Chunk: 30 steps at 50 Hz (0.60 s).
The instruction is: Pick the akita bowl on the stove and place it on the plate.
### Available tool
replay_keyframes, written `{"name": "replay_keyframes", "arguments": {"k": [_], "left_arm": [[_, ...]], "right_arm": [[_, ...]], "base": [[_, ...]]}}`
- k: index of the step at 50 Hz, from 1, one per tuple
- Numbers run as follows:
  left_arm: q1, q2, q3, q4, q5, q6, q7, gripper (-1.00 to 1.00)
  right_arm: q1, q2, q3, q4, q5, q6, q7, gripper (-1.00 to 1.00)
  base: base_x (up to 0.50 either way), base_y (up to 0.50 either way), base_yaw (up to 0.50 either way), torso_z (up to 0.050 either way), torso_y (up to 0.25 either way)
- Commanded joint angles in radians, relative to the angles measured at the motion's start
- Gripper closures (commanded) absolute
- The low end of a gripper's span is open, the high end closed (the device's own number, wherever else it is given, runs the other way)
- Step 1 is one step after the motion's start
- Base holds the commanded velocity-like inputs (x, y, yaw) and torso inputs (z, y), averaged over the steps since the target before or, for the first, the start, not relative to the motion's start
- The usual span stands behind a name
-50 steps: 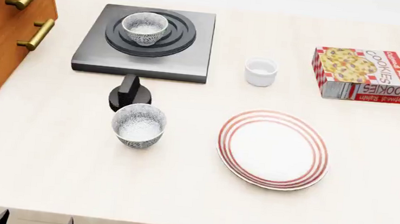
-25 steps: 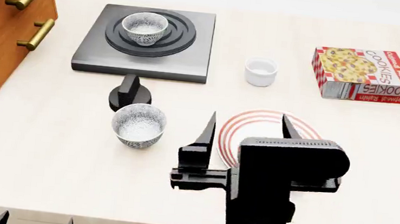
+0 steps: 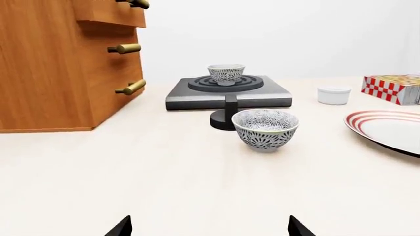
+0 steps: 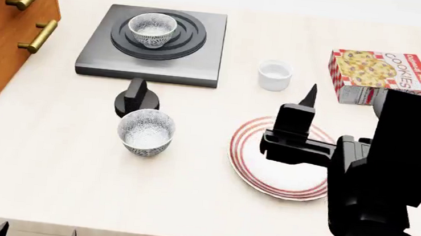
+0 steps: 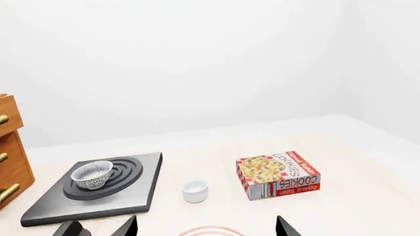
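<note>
The akita bowl (image 4: 152,30) sits on the stove (image 4: 153,44) at upper left. The right gripper (image 4: 324,125), fingers apart and empty, hovers over the plate (image 4: 267,174) at lower right; the left gripper (image 3: 208,228) is spread too.

Pale cream table (image 4: 52,184), bearing directly: stove (image 4: 101,57) at the back, black knob (image 4: 136,99) just before it, a speckled bowl (image 4: 146,132) nearer, plate (image 4: 249,156), small white cup (image 4: 275,76), cookie box (image 4: 367,74), wooden drawer cabinet (image 4: 5,31).
</note>
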State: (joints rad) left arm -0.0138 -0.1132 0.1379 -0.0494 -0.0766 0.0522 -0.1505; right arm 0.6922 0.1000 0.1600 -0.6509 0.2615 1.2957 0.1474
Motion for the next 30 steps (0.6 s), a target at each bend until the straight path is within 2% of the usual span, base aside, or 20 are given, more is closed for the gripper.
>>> {"name": "replay_keyframes", "arguments": {"k": [1, 14, 20, 25, 28, 30], "left_arm": [[-0.001, -0.009, 0.012, 0.000, -0.008, 0.002, -0.011, -1.00], [0.006, -0.025, 0.030, 0.045, -0.012, 0.013, -0.016, -1.00], [-0.029, -0.029, 0.039, 0.101, 0.014, -0.060, -0.047, -1.00], [-0.122, -0.035, 0.036, 0.247, -0.003, -0.256, -0.053, -1.00], [-0.239, -0.038, 0.018, 0.329, -0.040, -0.426, -0.047, -1.00], [-0.302, -0.039, 0.015, 0.329, -0.047, -0.479, -0.046, -1.00]], "right_arm": [[-0.020, 0.004, 0.071, -0.052, 0.040, 0.069, -0.004, -1.00], [-0.017, 0.006, 0.075, -0.054, 0.055, 0.078, 0.005, -1.00], [-0.019, 0.008, 0.076, -0.049, 0.061, 0.072, 0.007, -1.00], [-0.023, 0.011, 0.075, -0.042, 0.063, 0.061, 0.008, -1.00], [-0.028, 0.013, 0.074, -0.036, 0.065, 0.053, 0.008, -1.00], [-0.024, 0.013, 0.074, -0.037, 0.068, 0.057, 0.010, -1.00]], "base": [[0.00, 0.00, 0.00, 0.000, 0.000], [0.00, 0.00, 0.00, 0.000, 0.000], [0.00, 0.00, 0.00, 0.000, 0.000], [0.00, 0.00, 0.00, 0.000, 0.000], [0.00, 0.00, 0.00, 0.000, 0.000], [0.00, 0.00, 0.00, 0.000, 0.000]]}}
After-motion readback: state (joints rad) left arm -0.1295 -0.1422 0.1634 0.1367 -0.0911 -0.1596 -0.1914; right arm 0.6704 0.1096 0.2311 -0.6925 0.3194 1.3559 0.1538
